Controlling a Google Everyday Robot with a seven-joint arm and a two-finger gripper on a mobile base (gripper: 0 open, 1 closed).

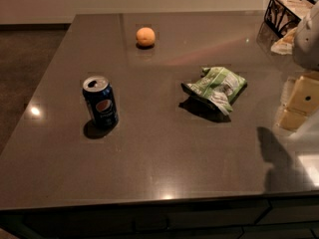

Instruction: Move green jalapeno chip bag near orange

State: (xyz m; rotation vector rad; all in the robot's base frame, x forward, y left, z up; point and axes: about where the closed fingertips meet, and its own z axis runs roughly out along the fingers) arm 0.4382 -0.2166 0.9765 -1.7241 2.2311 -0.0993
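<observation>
Countertop (pixel 164 173): dark grey and glossy, with small bright light spots on it; its front edge lies nearest the camera, and dark cabinet fronts (pixel 199 218) run below that edge.
Gripper (pixel 298 106): pale yellow, at the right edge of the view, over the right side of the countertop, cut off by the frame.
Gripper state: open; it is apart from the bag.
Arm (pixel 309 34): white, rising behind the gripper toward the far right corner.
Shadow (pixel 276 158): a dark shape on the countertop, on the near side of the gripper.
Green jalapeno chip bag (pixel 215 87): crumpled, light green and white, lying flat on the countertop right of centre, near the gripper on its left and not touching it.
Orange (pixel 145 36): round, pale orange, resting toward the far side of the countertop, left of centre, well apart from the bag.
Pepsi can (pixel 100 102): dark blue, upright on the left half of the countertop, nearer the camera than the orange, well apart from both bag and orange.
Wire basket (pixel 286 11): black, at the far right corner, partly hidden by the arm.
Floor (pixel 25 73): dark, left of the countertop.
</observation>
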